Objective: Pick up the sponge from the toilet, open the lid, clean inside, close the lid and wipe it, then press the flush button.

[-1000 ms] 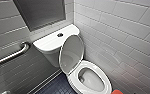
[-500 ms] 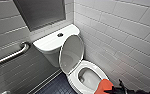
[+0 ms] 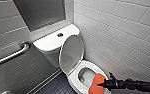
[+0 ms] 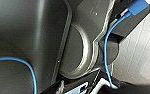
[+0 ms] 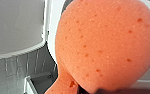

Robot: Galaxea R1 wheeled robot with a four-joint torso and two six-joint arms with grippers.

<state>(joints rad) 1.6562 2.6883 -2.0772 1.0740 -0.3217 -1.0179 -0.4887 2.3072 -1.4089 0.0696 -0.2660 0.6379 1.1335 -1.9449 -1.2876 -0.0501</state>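
The white toilet [image 3: 51, 42] stands in the corner with its lid [image 3: 71, 53] raised against the tank. The ring seat [image 3: 92, 67] is down around the open bowl [image 3: 84, 75]. My right gripper [image 3: 102, 85] comes in from the lower right and is shut on the orange-red sponge [image 3: 96, 83]. The sponge hangs over the seat's near right rim, at the edge of the bowl. It looms large in the right wrist view [image 5: 103, 45], with white toilet parts behind it. A round flush button [image 3: 60, 34] sits on the tank top. My left gripper stands open.
A metal grab bar [image 3: 11, 56] runs along the grey tiled wall on the left. White tiled wall [image 3: 121, 32] stands close on the toilet's right. Dark floor [image 3: 54, 86] lies in front of the tank, and a dark panel [image 3: 41, 12] hangs above it.
My right arm has come further into the head view from the lower right, carrying the sponge leftward over the seat rim toward the bowl. The lid and toilet are unchanged.
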